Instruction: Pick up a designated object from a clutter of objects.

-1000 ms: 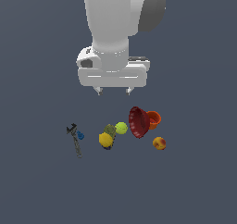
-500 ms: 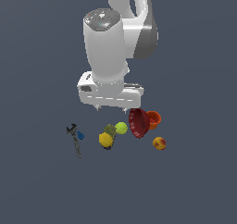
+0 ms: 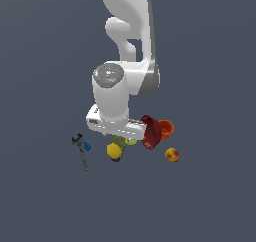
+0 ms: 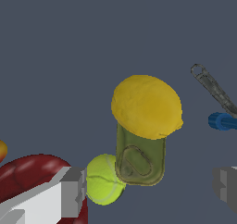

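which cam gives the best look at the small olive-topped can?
Wrist view: the small olive-topped rectangular can shows its flat top clearly, between the yellow lemon-shaped fruit and green tennis ball. In the exterior view only part of the can shows under the arm.

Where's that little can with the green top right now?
In the wrist view the can lies between the open gripper's fingers, the yellow lemon-like fruit overlapping it and the green ball beside it.
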`<state>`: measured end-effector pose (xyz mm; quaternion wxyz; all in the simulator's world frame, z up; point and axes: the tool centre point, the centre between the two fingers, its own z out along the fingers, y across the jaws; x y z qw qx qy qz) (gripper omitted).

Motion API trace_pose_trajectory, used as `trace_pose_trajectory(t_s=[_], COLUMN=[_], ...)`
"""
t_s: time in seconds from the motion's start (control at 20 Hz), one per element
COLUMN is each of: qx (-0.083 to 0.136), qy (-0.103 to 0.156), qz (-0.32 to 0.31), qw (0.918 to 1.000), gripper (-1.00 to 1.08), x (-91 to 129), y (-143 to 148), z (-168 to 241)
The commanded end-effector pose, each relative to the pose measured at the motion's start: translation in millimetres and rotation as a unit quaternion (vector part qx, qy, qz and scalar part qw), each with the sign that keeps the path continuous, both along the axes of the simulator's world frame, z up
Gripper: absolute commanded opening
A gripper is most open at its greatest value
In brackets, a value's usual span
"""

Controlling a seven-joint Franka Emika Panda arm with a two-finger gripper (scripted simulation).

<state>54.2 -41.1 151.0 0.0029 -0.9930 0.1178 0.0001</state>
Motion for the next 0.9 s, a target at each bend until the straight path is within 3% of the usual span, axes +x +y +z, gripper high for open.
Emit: trace_pose_trajectory(t_s=[0.0,0.85], qx=[-0.001,-0.003], qy=[0.0,0.001], qz=[-0.009,-0.022], qw=[1.0,0.9997], gripper=[1.0,1.0], x=[2.2,2.7], y=[-2.8,-6.8], z=[-16.8,-60.3])
